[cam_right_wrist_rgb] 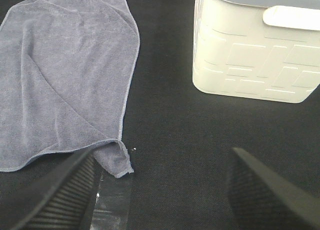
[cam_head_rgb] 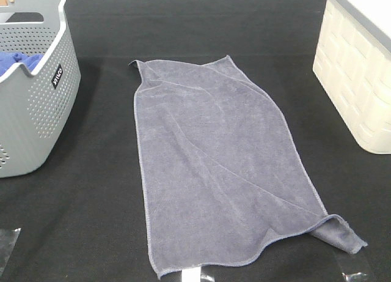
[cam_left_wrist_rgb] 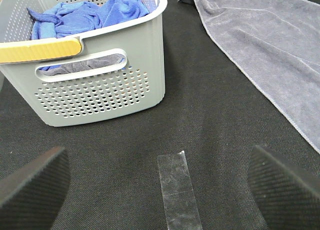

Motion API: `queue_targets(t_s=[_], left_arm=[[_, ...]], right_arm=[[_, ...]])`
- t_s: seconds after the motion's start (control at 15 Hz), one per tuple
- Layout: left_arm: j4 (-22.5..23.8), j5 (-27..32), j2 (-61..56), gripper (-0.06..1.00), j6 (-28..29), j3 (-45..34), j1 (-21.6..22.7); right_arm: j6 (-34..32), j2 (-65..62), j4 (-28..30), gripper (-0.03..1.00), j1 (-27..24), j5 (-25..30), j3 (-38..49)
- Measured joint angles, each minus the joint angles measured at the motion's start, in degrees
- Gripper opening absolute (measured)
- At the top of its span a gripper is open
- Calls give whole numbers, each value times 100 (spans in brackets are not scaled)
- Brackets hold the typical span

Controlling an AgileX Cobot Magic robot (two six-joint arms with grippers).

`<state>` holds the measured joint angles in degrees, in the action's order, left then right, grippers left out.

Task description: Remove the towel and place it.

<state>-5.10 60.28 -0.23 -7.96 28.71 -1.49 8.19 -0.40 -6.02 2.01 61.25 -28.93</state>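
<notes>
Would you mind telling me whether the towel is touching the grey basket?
Apart. The exterior high view shows bare black table between the towel and the grey basket.

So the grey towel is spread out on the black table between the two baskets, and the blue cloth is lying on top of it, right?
Not quite. The blue cloth sits inside the grey basket, as the left wrist view shows. The towel does lie spread on the table between both baskets.

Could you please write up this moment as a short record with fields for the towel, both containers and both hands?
towel: towel spread flat on black table, one near corner folded over
grey basket: grey basket left of the towel, holds blue cloth
cream bin: cream bin right of the towel, contents not visible
left hand: left hand open, empty, above the table
right hand: right hand open, empty, near the folded corner
</notes>
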Motion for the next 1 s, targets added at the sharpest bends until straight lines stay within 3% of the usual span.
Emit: queue_targets(t_s=[1.0], left_arm=[[0,0,0,92,0,0,0]], right_arm=[[0,0,-6,70,0,0,0]])
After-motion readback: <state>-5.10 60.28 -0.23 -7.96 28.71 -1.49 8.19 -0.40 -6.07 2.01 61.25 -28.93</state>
